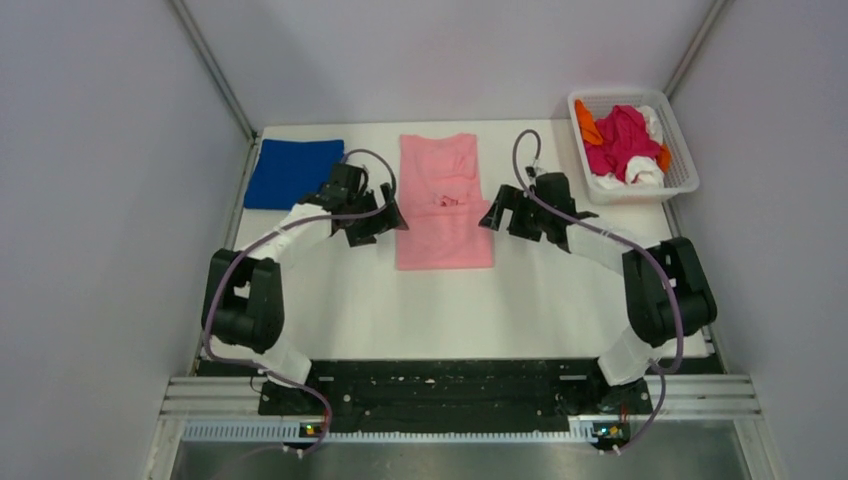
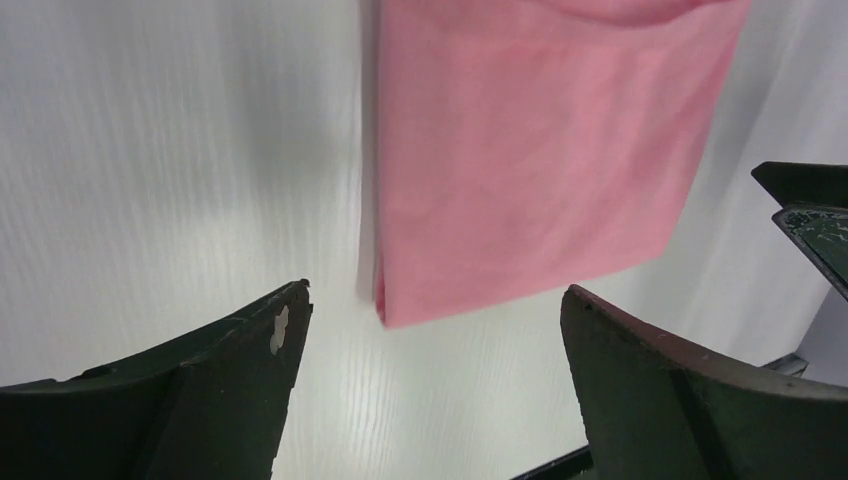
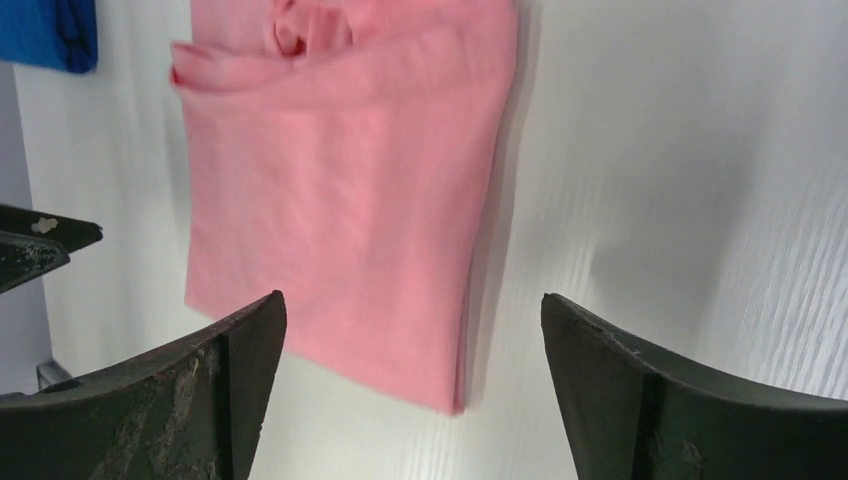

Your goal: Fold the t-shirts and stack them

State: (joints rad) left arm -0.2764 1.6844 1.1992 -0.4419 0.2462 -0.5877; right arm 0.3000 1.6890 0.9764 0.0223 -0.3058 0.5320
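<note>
The light pink soft fabric t-shirt (image 1: 445, 205) lies folded into a narrow strip mid-surface (image 1: 450, 310), its long axis running near edge to far edge and its collar toward the far edge. The left hand (image 1: 375, 215) and right hand (image 1: 503, 212) flank it, both spread wide and empty. A folded royal blue t-shirt (image 1: 292, 172) sits at the far left corner. Magenta, orange and white t-shirts (image 1: 620, 140) fill the white plastic lattice basket (image 1: 620, 93) at the far right corner.
</note>
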